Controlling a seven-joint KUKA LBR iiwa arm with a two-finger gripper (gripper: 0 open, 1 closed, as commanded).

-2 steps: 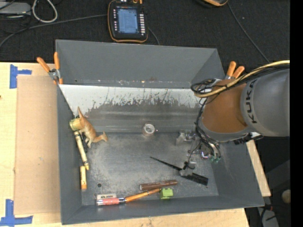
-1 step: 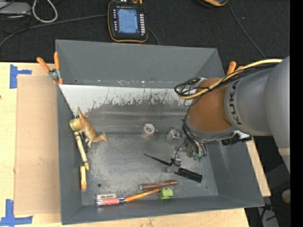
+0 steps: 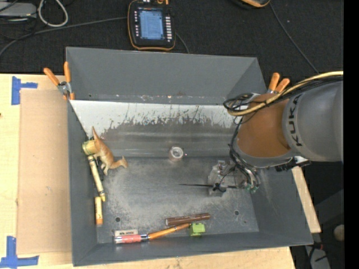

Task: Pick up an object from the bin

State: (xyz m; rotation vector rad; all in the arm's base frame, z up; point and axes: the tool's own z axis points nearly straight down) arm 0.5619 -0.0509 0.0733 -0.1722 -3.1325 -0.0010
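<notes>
The grey bin (image 3: 162, 83) receives the KUKA arm (image 3: 314, 122) over its right wall. The pincer (image 3: 221, 186) sits low by the right-hand end of a thin dark rod (image 3: 193, 185) lying right of the floor's centre. Its opening, and any grip, cannot be told. So slim a rod could slip or pivot free.

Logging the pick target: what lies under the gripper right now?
A thin dark sliver, perhaps a stick, juts leftward from beneath the gripper on the floor of the bin. Its right end, and anything else there, is covered by the arm.
</notes>
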